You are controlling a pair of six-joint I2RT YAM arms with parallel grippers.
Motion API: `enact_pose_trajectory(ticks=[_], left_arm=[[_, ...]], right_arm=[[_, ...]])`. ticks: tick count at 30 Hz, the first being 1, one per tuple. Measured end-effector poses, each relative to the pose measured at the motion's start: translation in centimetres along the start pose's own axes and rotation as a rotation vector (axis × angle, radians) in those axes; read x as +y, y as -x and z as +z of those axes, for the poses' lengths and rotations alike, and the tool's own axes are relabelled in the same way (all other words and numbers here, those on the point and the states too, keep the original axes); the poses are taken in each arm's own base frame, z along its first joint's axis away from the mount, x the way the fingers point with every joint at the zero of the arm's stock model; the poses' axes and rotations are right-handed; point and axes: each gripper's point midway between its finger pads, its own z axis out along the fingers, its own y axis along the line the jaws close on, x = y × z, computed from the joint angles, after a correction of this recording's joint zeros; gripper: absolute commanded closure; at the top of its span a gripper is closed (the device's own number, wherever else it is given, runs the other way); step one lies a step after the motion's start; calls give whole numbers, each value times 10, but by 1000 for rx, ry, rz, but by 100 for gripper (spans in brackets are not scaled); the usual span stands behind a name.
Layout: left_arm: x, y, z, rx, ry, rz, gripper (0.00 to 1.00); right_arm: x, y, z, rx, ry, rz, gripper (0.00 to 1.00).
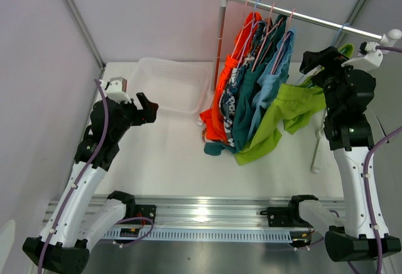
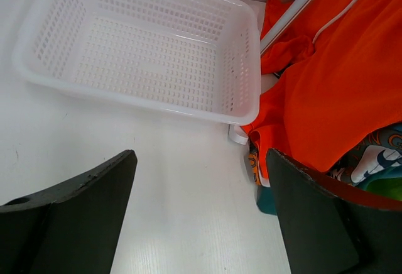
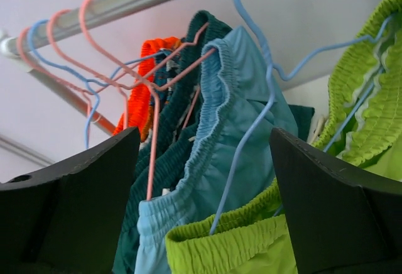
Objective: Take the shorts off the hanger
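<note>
Five pairs of shorts hang on wire hangers from a metal rail (image 1: 301, 17): bright orange (image 1: 218, 107), the teal-white-orange print (image 1: 230, 112), dark teal (image 1: 246, 98), light blue (image 1: 274, 76) and lime green (image 1: 290, 105). My right gripper (image 1: 313, 60) is open and raised beside the lime green shorts. In the right wrist view the lime green waistband (image 3: 239, 242) and its blue hanger (image 3: 251, 136) sit between the open fingers (image 3: 204, 132), with the light blue shorts (image 3: 217, 161) behind. My left gripper (image 1: 149, 106) is open and empty, high over the table (image 2: 201, 154), left of the orange shorts (image 2: 339, 98).
A white plastic basket (image 1: 166, 82) lies on the table at the back left; it also shows in the left wrist view (image 2: 144, 41). The rack's upright post (image 1: 221, 41) stands between the basket and the shorts. Another white post (image 1: 317, 151) stands at the right.
</note>
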Motion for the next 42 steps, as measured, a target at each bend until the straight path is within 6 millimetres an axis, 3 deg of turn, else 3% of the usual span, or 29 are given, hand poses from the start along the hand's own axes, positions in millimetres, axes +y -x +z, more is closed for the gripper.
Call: enact_pose_trajectory(ticks=[7,10,11,12,13,20,25,27,31,34,38,42], left_arm=[[-2,-1,-1,5,-14,0,9],[-2,-2,-1,9,-15,0,9],[-2,-3,-1,11,-15,0,9],[-2,-3,-1,12,-15,0,9],[-2,-3,-1,12,-16,0,9],[-12,-9,1,38,-74,2,9],[-42,-23,8,97,-209,42,6],[-74,-32,6,142,-302,92,2],[-173,-35,-12,187,-566,216,2],[-243,-27,-32,160,-747,270,1],[-303,-31,-54,137,-914,303,1],[-345,-52,-54,151,-1021,317,1]], right_arm=[[-23,-45,20,85,-86,-10,28],[-30,-63,29,110,-106,-20,56],[-32,-67,31,115,-109,-24,73],[-32,-70,32,118,-108,-27,82],[-32,-73,33,118,-107,-24,100],[-29,-71,18,80,-81,-19,100],[-16,-43,-8,19,-32,-14,100],[-7,-26,-17,-9,-6,-10,100],[6,0,-31,-59,39,-1,100],[9,7,-37,-77,48,3,100],[7,2,-34,-61,41,2,100],[5,-10,-28,-21,32,5,100]])
